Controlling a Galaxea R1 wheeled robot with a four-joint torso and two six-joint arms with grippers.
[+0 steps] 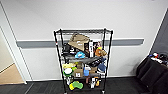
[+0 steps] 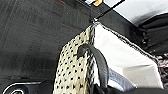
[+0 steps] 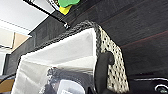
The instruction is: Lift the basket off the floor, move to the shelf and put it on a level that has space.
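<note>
The cream woven basket with dark rim and white lining hangs above the dark carpet floor. Its dark loop handle runs into my left gripper, which is shut on it. At the opposite end, the other handle runs into my right gripper, also shut. The black wire shelf stands ahead against the white wall. Its top level is bare, while the lower tiers are crowded with boxes and toys.
A table draped in black cloth with small items stands at the right. A doorway with tan wooden flooring opens at the left. Dark carpet stretches in front of the shelf. A green and yellow toy lies on the lowest tier.
</note>
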